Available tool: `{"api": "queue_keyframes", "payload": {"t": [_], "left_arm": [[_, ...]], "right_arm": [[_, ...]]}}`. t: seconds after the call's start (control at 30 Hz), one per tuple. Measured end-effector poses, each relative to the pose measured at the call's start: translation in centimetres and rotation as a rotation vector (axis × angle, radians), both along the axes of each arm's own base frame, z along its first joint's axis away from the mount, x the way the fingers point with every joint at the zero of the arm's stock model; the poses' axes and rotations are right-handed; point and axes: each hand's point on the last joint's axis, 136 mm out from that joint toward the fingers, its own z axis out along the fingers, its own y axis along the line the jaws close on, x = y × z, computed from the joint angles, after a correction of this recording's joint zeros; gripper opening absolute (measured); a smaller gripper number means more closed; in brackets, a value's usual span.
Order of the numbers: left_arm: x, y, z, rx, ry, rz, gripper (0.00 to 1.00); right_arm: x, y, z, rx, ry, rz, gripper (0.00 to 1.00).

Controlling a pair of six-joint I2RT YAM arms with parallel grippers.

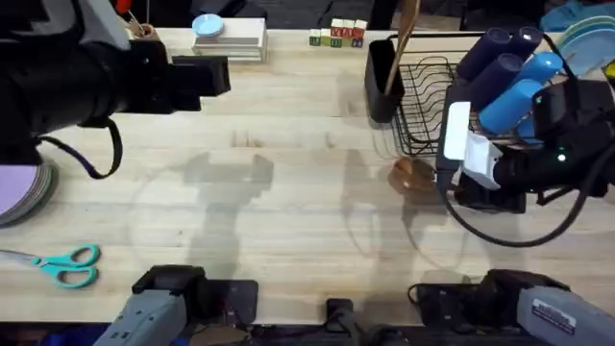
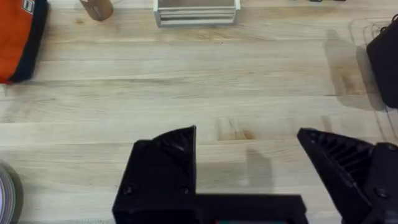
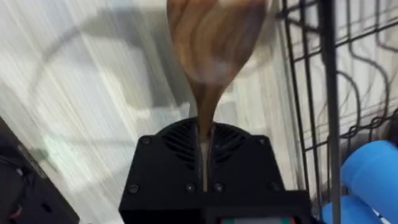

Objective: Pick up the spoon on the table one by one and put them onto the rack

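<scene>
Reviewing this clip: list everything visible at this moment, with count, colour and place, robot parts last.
spoon: one, reddish-brown, held above the table beside the rack; a second wooden one stands in the rack's holder.
rack: one, black wire, far right of the table.
cups: several, blue and dark, lying in the rack.
scissors: one pair, teal handles, near left.
plates: one lilac stack, left edge.
white stand: one, far edge, a blue lid on top.
small blocks: a few, mixed colours, far edge.
table: one, light wood.
left hand: black, open above bare table.
right hand: black, shut on the spoon's handle.
</scene>
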Motion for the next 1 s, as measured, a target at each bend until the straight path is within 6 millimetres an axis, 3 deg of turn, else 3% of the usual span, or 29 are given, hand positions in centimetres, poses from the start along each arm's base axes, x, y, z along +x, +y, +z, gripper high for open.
{"api": "queue_keyframes", "payload": {"t": [0.67,1.0], "left_arm": [[-0.2,0.0,-0.3,0.000,0.015,0.000,0.993],[-0.2,0.0,-0.3,0.000,0.015,0.000,0.993]], "right_arm": [[0.0,6.3,4.1,0.271,-0.112,-0.014,0.032],[1.7,9.7,9.1,0.409,-0.201,0.044,0.033]]}}
